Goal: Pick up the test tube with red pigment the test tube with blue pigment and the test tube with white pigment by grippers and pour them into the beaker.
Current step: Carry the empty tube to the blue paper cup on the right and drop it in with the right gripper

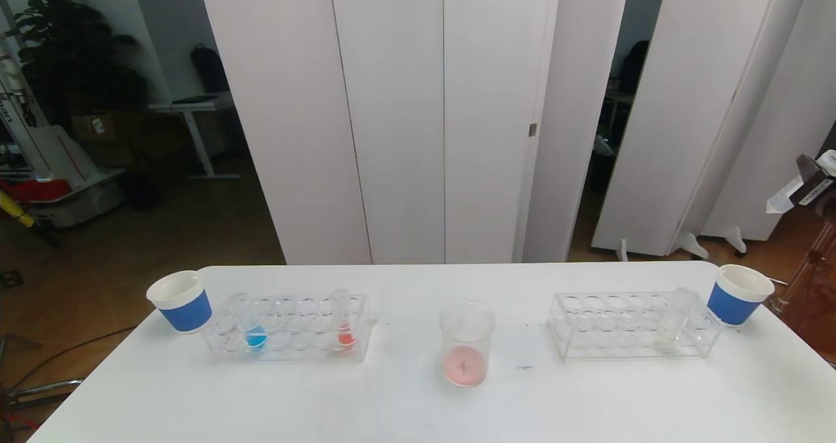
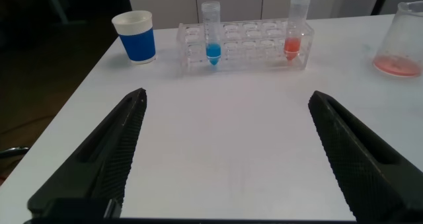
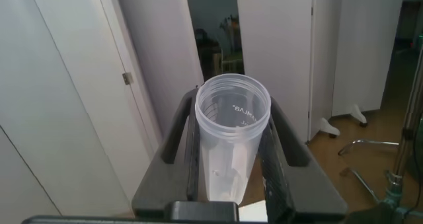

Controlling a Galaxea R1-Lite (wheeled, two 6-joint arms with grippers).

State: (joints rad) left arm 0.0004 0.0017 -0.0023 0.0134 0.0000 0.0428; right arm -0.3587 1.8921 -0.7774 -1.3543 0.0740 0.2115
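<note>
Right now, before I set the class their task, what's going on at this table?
The right gripper is shut on a clear test tube, held aloft. The left gripper hangs open over the table before the rack with the test tube with blue pigment and a red one. The beaker already holds reddish pigment; the test tube with white pigment stands in the other rack.

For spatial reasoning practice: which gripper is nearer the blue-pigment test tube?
Left. The left gripper, open, faces the blue-pigment test tube across table; the right gripper grips a clear tube, facing white panels.
</note>
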